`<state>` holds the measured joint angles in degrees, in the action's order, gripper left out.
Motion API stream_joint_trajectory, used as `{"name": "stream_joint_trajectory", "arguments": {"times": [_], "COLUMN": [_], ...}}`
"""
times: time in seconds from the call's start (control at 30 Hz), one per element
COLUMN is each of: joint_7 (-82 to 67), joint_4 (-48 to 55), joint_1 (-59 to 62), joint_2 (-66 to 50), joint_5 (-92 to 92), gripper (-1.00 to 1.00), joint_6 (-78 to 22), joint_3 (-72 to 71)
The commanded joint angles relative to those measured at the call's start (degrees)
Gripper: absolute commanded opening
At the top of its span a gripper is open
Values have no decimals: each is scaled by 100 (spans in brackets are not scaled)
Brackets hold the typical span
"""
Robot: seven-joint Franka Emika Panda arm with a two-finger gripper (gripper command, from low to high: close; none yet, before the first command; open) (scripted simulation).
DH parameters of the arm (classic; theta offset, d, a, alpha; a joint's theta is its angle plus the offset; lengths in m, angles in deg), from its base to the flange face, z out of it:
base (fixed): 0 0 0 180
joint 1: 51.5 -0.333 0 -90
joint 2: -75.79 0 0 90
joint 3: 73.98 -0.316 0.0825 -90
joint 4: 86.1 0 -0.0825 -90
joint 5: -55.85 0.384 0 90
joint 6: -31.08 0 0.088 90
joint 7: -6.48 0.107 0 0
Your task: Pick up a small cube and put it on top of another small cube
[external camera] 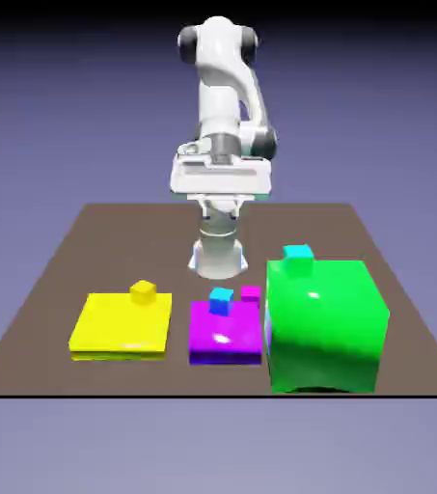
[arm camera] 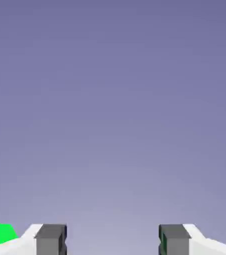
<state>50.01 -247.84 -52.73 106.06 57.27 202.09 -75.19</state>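
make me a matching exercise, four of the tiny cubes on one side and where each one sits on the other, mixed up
Things:
1. tiny yellow cube
2. cyan cube nearer the exterior view's left
3. magenta-pink cube
4. cyan cube nearer the exterior view's right

Places:
A. on top of the big green block
B. at the purple block's far right corner
C. on the flat yellow block
D. on the purple block, left of the pink cube

Pairs: 1-C, 2-D, 3-B, 4-A
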Motion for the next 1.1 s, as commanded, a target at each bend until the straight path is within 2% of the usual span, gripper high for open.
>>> {"name": "stream_joint_trajectory", "arguments": {"times": [0.0,0.47,0.73,0.8,1.07], "joint_7": [89,1129,1198,1078,793], "joint_4": [-61,562,-814,-875,-876], "joint_1": [-44,-1140,-672,-617,-611], "joint_2": [-198,-394,-2055,-2208,-3868], "joint_5": [118,782,1549,1524,1924], "gripper": [0,0,0,0,0], "joint_6": [-250,-3613,-2879,-2927,-1266], "joint_3": [-100,-1732,-1053,-1052,-1272]}}
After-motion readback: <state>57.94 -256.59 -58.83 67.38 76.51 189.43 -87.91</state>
